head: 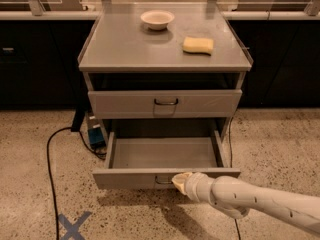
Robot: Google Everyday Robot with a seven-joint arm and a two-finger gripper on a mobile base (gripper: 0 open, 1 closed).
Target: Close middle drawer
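Observation:
The middle drawer (165, 156) is pulled out of the grey cabinet, an empty shallow tray with a low front panel (125, 178). Its small dark loop handle (162, 180) sits at the panel's centre. My gripper (180, 179) is at the front panel, touching it just right of the handle. My white arm (250, 199) reaches in from the lower right. The drawer above it, with the taller front panel (165, 103), is shut.
The cabinet top (125, 44) bears a white bowl (157, 19) and a yellow sponge (198, 45). A black cable (50, 154) and a blue box (95, 134) lie on the floor to the left. A blue tape cross (72, 225) marks the floor at lower left.

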